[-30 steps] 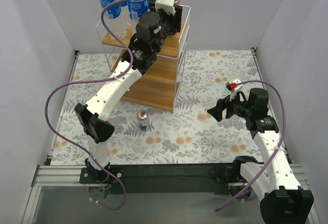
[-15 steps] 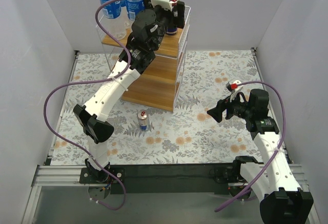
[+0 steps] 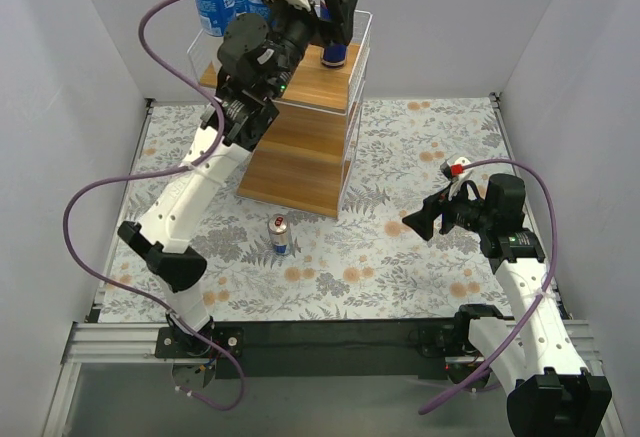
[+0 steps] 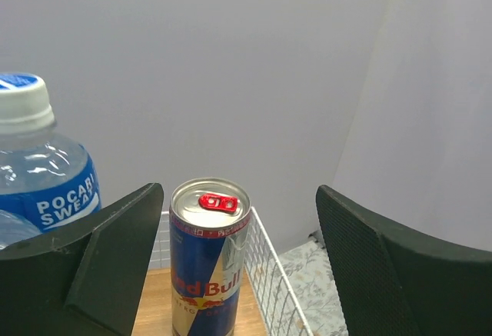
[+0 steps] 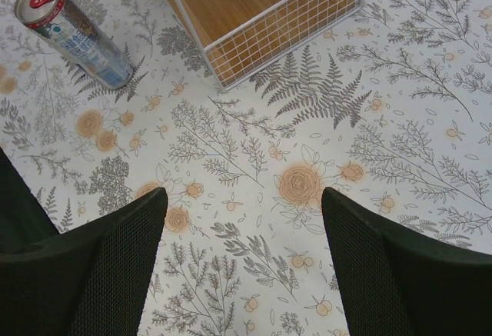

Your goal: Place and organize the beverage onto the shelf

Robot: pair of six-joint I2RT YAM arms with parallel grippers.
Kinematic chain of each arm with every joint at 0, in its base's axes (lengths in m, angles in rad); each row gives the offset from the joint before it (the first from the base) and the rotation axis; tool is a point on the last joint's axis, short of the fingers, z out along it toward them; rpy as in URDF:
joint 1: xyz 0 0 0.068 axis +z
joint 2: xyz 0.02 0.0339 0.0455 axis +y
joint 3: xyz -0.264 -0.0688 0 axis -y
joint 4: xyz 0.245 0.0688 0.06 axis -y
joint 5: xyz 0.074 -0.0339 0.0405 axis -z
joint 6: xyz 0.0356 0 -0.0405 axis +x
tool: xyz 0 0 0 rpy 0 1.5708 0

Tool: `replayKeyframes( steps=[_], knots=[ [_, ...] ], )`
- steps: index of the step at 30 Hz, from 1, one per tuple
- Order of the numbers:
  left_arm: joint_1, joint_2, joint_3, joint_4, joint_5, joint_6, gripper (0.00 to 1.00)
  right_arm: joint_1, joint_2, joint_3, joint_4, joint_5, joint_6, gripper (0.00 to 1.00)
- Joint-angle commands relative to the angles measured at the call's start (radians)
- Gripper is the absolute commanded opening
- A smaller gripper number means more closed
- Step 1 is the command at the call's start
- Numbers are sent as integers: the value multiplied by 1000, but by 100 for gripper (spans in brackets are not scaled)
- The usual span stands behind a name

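Left claw (image 4: 240, 194) now wide, pulled back: can (image 4: 206, 267) placed atop shelf (image 3: 312, 85). Second can (image 3: 280, 234) left on surface (image 3: 400, 277); right claw (image 5: 242, 194) wide.

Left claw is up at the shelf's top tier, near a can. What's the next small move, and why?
Probably draw the left claw up and back, clear of the top board. Its jaws stand open, and the can stands upright on that board on its own, apparently released. A second can waits on the table mat.
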Motion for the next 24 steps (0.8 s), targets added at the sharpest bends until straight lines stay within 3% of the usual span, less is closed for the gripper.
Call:
replayKeyframes(
  steps=[1,8,16,20,24],
  knots=[
    [-4,-95,-5,11,50,-24,80,-6,-10,15,6,-64,-30,87],
    [-5,-233,-133,4,177,-45,80,-6,33,76,-110,-196,-231,87],
    [-5,-549,-497,24,309,-35,81,6,99,141,-258,-320,-545,88],
    [-5,-721,-726,37,360,16,82,57,129,167,-287,-322,-659,89],
    [-5,-871,-927,18,395,18,83,234,165,192,-284,-228,-722,89]
  ],
)
